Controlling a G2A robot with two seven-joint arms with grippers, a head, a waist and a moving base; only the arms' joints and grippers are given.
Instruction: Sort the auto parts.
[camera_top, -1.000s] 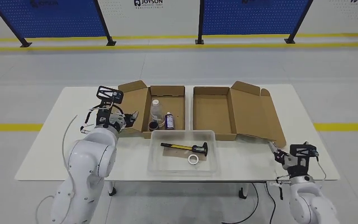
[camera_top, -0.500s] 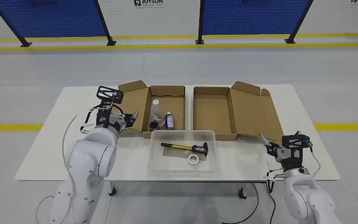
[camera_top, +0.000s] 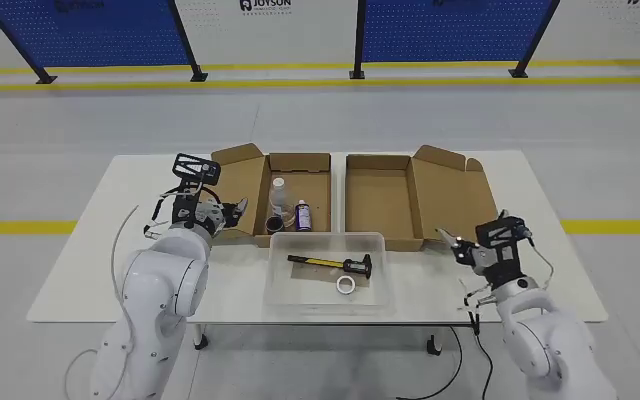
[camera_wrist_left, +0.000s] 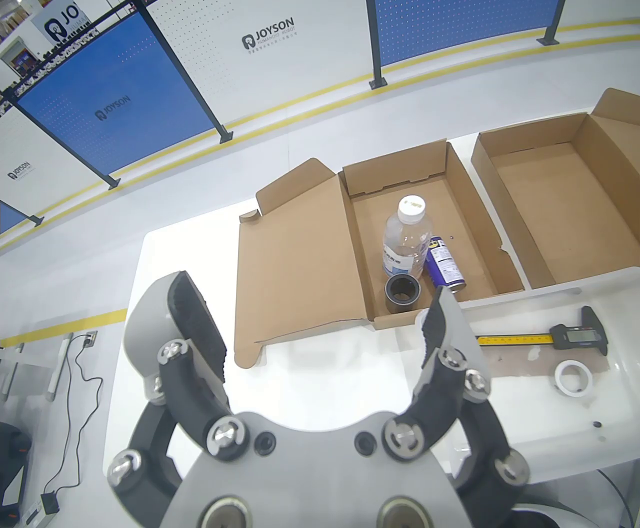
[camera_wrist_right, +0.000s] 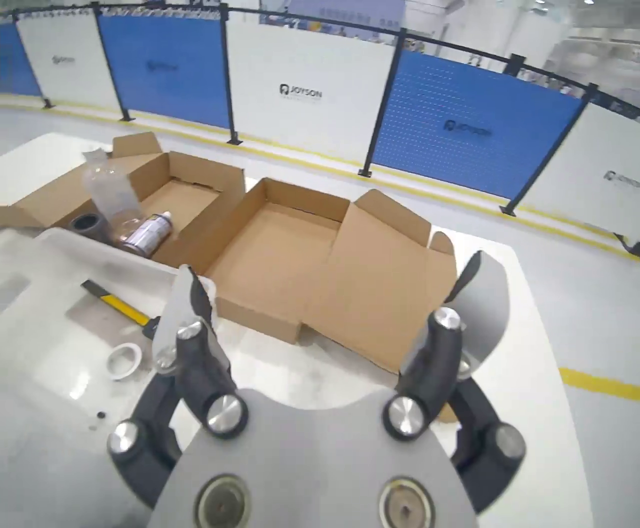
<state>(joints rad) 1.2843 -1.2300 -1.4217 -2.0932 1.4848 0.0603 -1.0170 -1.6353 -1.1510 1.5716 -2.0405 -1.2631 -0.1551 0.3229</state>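
- Left claw (camera_wrist_left: 312, 295) hangs above the folded-out lid flap of the left cardboard box (camera_top: 312, 188), at the left-hand part of the white surface (camera_top: 100, 250). Its fingers are spread wide with nothing between them.
- Right claw (camera_wrist_right: 332, 265) is over the front right part of the surface, just off the front corner of the right cardboard box (camera_top: 380, 205) and its open flap. Fingers apart here too, and empty.
- Inside the left box, three items are bunched at the near end: a clear plastic bottle (camera_wrist_left: 407, 240) with a white cap, a blue spray can (camera_wrist_left: 445, 267) lying just beside it, and a short black ring (camera_wrist_left: 402, 292) right up against the bottle's base, by the box's front wall.
- The right box shows a bare cardboard floor, its lid folded out flat to the robot's right.
- In front of the two boxes, centred between them, sits a clear plastic tray (camera_top: 325, 237), its back rim close against the boxes' front walls.
- In the tray lies a caliper (camera_wrist_left: 545, 338), yellow beam and black head, stretched across the tray.
- A white ring (camera_wrist_left: 573, 378) lies flat in the tray near the caliper's black head, on the side nearer the front edge of the surface, not touching it.
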